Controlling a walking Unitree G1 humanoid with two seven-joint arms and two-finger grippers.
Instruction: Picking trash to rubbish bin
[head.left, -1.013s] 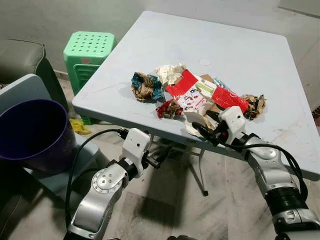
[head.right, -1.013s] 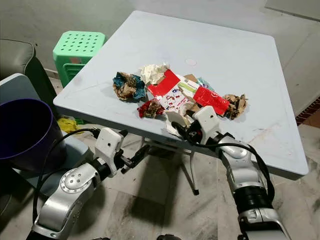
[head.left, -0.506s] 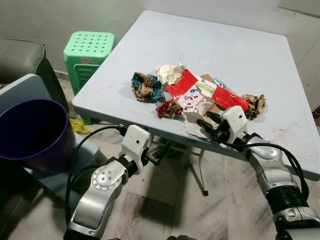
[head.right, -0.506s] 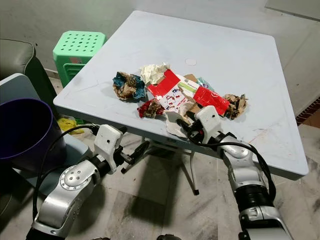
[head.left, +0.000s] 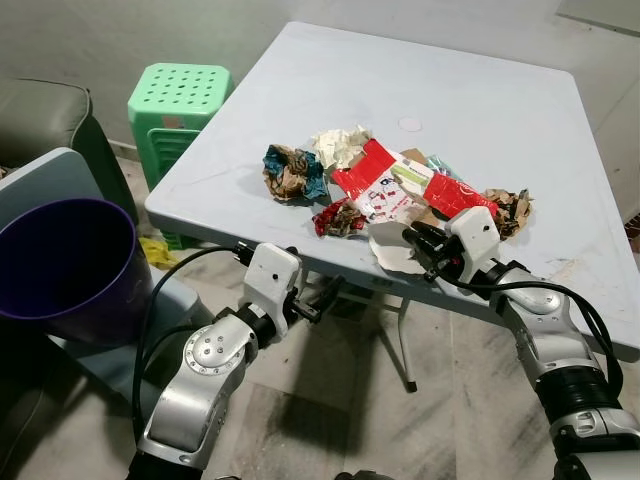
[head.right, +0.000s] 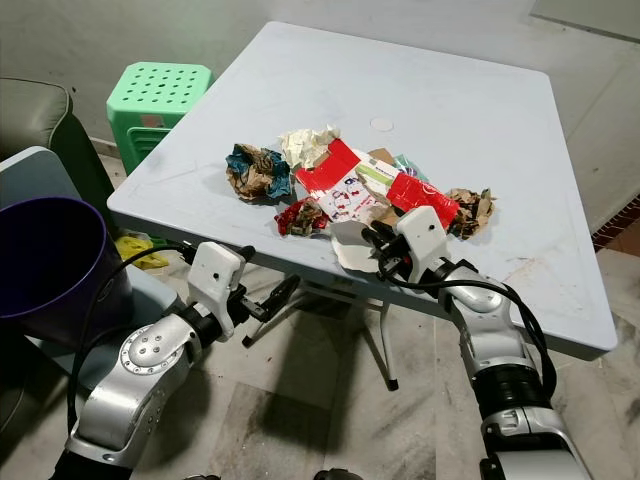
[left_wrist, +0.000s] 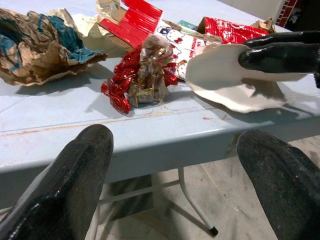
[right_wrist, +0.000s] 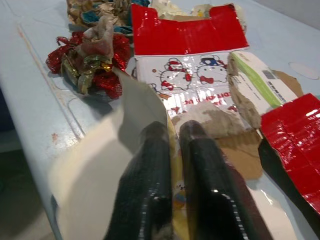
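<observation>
— Pinching the cream paper scrap at the table's near edge, our right gripper has its two black fingers pressed together on it; the right wrist view shows the sheet curling up beside them, just short of the red foil wad.

— What do we get from the left wrist view that the head views don't give us?

— Our left gripper sits just off the table edge with its fingers spread wide and nothing between them, looking across at the foil wad and the brown-and-blue crumpled paper. From the head we see the rest: the trash pile with the red cartoon wrapper mid-table, the purple bin well apart on our left, and the green stool behind it.

— Any change from a second ago?

— Our right gripper has barely moved, and the scrap now lifts off the surface. Our left arm has risen slightly.
</observation>
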